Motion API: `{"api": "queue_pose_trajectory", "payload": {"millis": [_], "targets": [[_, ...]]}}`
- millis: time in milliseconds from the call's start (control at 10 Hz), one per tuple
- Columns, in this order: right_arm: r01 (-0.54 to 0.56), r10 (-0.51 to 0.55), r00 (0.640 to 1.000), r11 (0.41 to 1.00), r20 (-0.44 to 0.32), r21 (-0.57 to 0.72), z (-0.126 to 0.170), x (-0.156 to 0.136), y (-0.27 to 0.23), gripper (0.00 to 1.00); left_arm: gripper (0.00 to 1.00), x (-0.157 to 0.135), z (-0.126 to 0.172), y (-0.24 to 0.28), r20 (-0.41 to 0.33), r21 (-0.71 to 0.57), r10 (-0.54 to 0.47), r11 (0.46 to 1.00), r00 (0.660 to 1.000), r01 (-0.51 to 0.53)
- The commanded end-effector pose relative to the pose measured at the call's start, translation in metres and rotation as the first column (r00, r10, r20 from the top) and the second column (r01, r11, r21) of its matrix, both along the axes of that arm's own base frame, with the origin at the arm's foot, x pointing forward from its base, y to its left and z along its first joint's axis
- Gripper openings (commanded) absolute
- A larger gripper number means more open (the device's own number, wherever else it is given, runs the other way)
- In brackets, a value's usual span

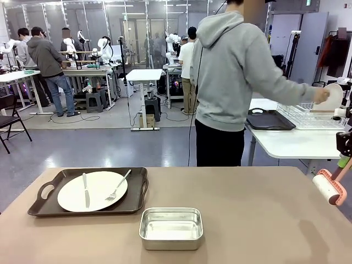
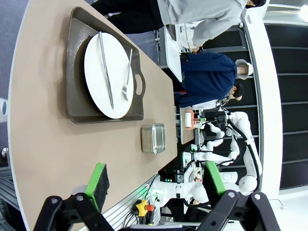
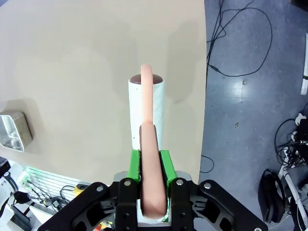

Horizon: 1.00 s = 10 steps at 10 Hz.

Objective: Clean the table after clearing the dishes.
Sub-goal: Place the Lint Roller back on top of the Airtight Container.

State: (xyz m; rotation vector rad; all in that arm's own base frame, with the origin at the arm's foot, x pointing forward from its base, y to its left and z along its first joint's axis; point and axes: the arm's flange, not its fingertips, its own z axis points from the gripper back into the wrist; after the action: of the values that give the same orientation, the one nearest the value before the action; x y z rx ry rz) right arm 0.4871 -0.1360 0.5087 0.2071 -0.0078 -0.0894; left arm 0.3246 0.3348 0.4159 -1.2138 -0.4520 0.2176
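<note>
On the left of the tan table (image 1: 247,220) lies a dark tray (image 1: 137,201) with a white plate (image 1: 91,191), a knife and a fork. At the table's right edge my right gripper (image 1: 345,159) is shut on the pink handle of a white lint roller (image 1: 327,188). The right wrist view shows this gripper (image 3: 150,166) clamped on that handle, with the roller (image 3: 144,108) above the table (image 3: 72,72). My left gripper (image 2: 156,180) hangs open above the table's near side, far from the tray (image 2: 77,106) and plate (image 2: 113,82). The person holds another white plate (image 1: 333,94) over a wire rack.
A silver metal pan (image 1: 171,227) sits near the table's front middle, also in the left wrist view (image 2: 154,138) and the right wrist view (image 3: 12,131). Beyond the far edge, the person in a grey hoodie (image 1: 231,66) faces a white table (image 1: 291,143) with the rack (image 1: 313,115) and a dark tray (image 1: 269,120).
</note>
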Motion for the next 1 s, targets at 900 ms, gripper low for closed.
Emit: {"api": "queue_pose_trajectory", "payload": {"millis": [900], "targets": [[-0.595, 0.654, 0.752, 0.727, 0.079, -0.343, 0.105, 0.017, 0.159, 0.22, 1.00, -0.003, 0.000, 0.001, 0.008, 0.001, -0.001, 1.000, 1.000, 0.001]]}}
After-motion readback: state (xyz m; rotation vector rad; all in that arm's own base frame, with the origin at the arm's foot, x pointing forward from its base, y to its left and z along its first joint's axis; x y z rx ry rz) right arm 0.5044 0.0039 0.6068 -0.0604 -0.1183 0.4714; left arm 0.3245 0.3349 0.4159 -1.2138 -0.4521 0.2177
